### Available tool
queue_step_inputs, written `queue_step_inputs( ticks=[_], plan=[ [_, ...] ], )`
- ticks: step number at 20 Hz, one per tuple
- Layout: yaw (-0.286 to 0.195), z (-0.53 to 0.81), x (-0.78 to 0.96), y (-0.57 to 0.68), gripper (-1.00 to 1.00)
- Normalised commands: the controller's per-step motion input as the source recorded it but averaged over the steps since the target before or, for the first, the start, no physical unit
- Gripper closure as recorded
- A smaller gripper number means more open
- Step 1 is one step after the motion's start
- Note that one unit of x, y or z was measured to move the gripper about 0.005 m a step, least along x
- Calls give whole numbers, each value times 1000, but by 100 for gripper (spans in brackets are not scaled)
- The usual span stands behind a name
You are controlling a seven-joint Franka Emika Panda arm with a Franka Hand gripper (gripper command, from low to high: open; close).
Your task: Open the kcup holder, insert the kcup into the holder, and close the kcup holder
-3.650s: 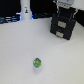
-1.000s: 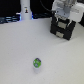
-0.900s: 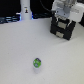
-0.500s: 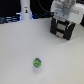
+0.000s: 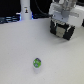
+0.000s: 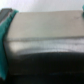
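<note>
The kcup [image 5: 36, 63], a small green pod with a whitish rim, stands alone on the white table in the lower middle of the exterior view. The black boxy kcup holder [image 5: 65, 32] stands at the exterior view's upper right. My gripper [image 5: 62, 24] hangs right at the top front of the holder, far from the kcup. Its fingers are too blurred to tell open from shut. In the wrist view a beige-grey panel, seemingly the holder's, fills the upper middle very close up, with black below it. The teal patch at its left edge looks like a gripper finger.
A white bottle-shaped object [image 5: 25, 9] stands at the back, on the exterior view's left. The white table [image 5: 17, 50] spreads between it, the kcup and the holder. A teal patch [image 6: 4, 30] shows at one edge of the wrist view.
Since the earliest frame the arm has come down onto the kcup holder. Over the last second it has moved further down. The kcup has stayed in place.
</note>
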Motion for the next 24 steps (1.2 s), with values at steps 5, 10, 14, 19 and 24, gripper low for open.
queue_step_inputs(
  ticks=[5, 10, 14, 19, 24],
  plan=[
    [-72, 237, 963, -268, 100],
    [-77, 232, 956, -288, 100],
    [-82, 219, 946, -301, 100],
    [-82, 212, 939, -318, 100],
    [-80, 201, 932, -332, 100]
  ],
)
